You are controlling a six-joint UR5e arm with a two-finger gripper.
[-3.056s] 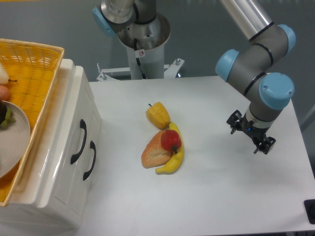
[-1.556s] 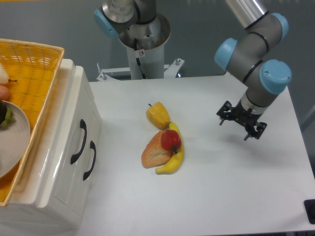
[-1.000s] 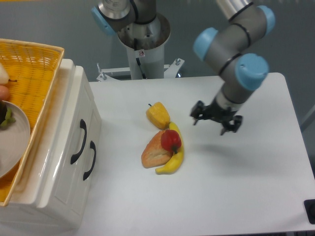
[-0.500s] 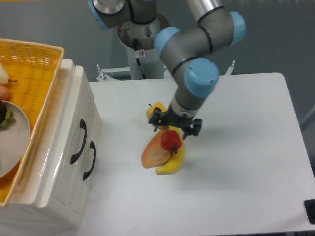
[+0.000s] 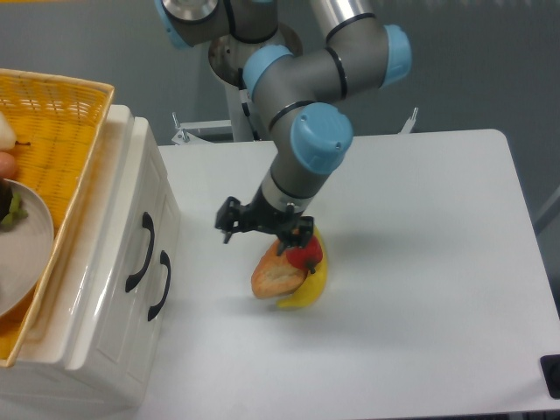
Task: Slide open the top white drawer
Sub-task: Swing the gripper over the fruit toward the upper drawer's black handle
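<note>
Moved: since the earlier frames the arm swings from the right side of the counter across to the left; its end effector (image 5: pixel 262 229) now hangs over the fruit, about midway to the cabinet.
Counter: white flat counter (image 5: pixel 420 289), bare on its right half.
Cabinet: glossy cream-white plastic cabinet (image 5: pixel 105 350) at the near left, two drawers with panelled fronts facing right.
Lower drawer: matching cream-white drawer, its curved black handle (image 5: pixel 159 286) nearer the camera.
Task drawer: the top white drawer (image 5: pixel 118 214) sits closed, flush with the cabinet front, its curved black handle (image 5: pixel 140 253) just beside and behind the lower one.
Fruit: peach-coloured wedge-shaped toy slice (image 5: pixel 273 276), yellow curved toy banana (image 5: pixel 311 284) and red rounded toy fruit (image 5: pixel 304 255) lie clustered in the middle, partly under the wrist.
End effector: black two-finger tool, fingers spread apart, carrying nothing, apart from both handles.
Basket: yellow woven basket (image 5: pixel 70 114) on top of the cabinet, a white plate (image 5: pixel 22 254) with some food inside.
Arm: grey tubular links with blue caps (image 5: pixel 319 144), base at the far edge.
Doing it well: I judge the approach is in hand. Aim for the farther handle, not the nearer; bring the fingers around its bar, close firmly, then pull straight along the drawer's travel, slowly, so the loaded basket is not jolted.
</note>
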